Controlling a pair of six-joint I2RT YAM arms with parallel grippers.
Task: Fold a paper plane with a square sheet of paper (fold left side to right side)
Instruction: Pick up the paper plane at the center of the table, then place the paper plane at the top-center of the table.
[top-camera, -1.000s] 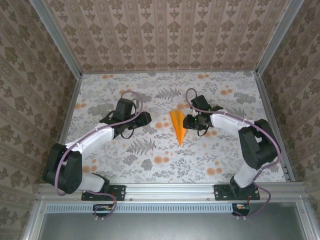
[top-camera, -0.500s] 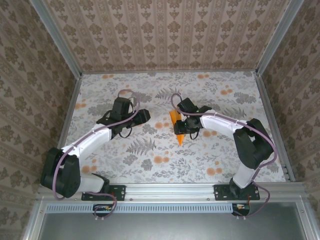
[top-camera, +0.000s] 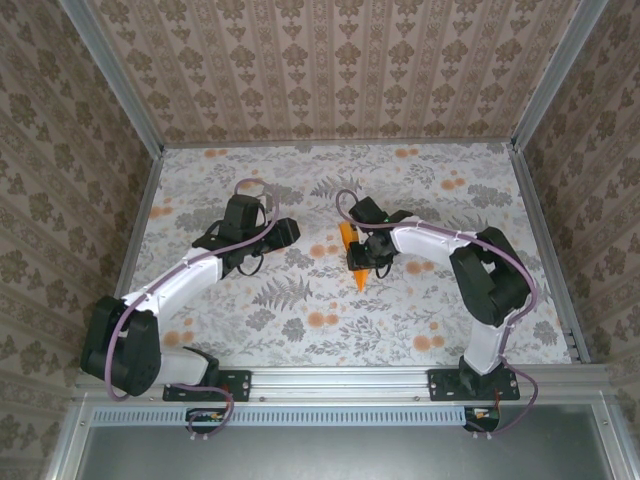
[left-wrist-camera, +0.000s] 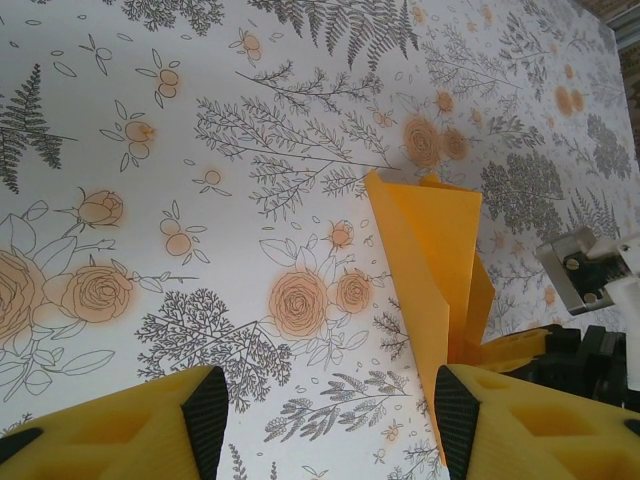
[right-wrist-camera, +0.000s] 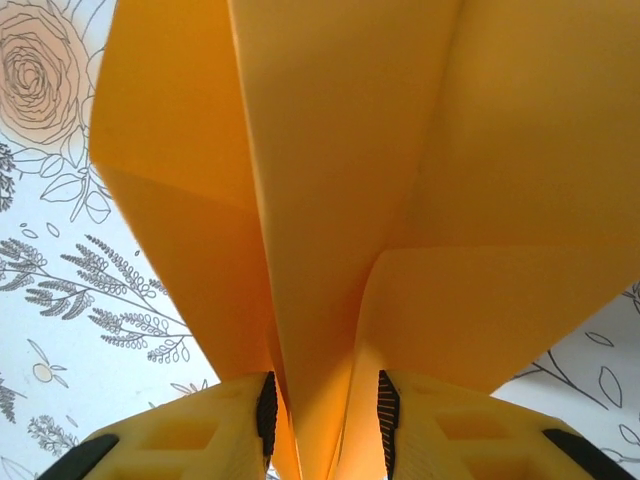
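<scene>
Most of the folding looks done to us: the paper plane (top-camera: 355, 272) lies mid-bench (top-camera: 300, 330) as a narrow creased dart, perhaps awaiting final wing folds. Close up, we see the right pincer (right-wrist-camera: 322, 410) closing around its layers, a move the overhead view hides. The left pincer (left-wrist-camera: 325, 420) stands spread and empty nearby.

Floral-patterned table (top-camera: 250, 330), damask-wallpapered walls (top-camera: 340, 70) on three sides, aluminium frame rails (top-camera: 340, 378), soft even light
</scene>
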